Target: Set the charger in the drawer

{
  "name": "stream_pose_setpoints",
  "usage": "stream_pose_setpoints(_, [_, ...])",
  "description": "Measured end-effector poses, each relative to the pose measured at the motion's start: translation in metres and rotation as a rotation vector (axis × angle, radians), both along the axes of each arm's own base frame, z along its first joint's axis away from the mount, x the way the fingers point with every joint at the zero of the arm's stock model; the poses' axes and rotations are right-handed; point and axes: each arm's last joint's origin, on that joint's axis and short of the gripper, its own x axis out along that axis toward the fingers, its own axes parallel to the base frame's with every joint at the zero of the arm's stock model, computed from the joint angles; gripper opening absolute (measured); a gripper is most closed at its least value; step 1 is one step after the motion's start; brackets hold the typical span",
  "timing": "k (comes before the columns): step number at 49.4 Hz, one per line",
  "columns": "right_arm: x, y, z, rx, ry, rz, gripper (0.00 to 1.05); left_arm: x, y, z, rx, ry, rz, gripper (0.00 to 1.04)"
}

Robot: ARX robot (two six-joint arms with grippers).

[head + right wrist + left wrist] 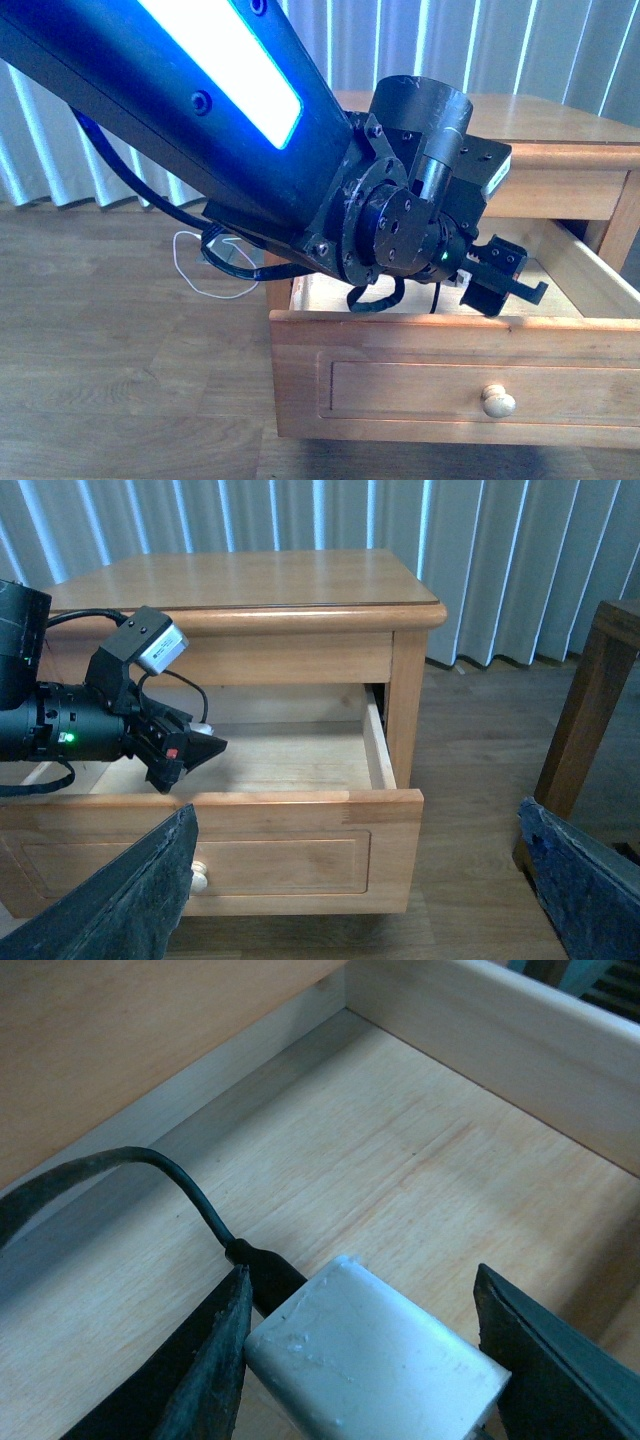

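Front faces drawer [400, 340] closely; left wrist inside; right wrist farther back.

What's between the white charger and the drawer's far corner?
Only bare pale floor of the drawer, as the left wrist view shows. The charger has its black cable curving off to one side, not across that stretch.

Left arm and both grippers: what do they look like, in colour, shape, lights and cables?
The left arm is a black rounded, tubular link with a white-blue glare on its glossy surface, round screwed flanges, a small green light and black cables looped beneath. Its black left gripper carries a silver-faced camera box. The right gripper's fingers are dark, broad and tapering.
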Motion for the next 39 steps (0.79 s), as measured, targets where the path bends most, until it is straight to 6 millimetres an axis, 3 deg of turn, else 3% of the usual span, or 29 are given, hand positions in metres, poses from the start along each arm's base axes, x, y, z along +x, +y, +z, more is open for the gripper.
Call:
stream_pose_setpoints(11, [0.000,0.000,0.000,0.000,0.000,0.000,0.96,0.002,-0.001,-0.009,0.018,0.017,0.011,0.60])
stream_pose_setpoints(19, [0.000,0.000,0.000,0.000,0.000,0.000,0.96,0.003,0.006,-0.010,0.020,0.005,0.042,0.93])
stream_pose_setpoints(22, [0.000,0.000,0.000,0.000,0.000,0.000,0.96,0.003,0.010,-0.007,0.017,-0.005,0.054,1.00])
stream_pose_setpoints(39, [0.000,0.000,0.000,0.000,0.000,0.000,0.96,-0.033,0.044,0.060,-0.072,-0.156,0.068,0.99])
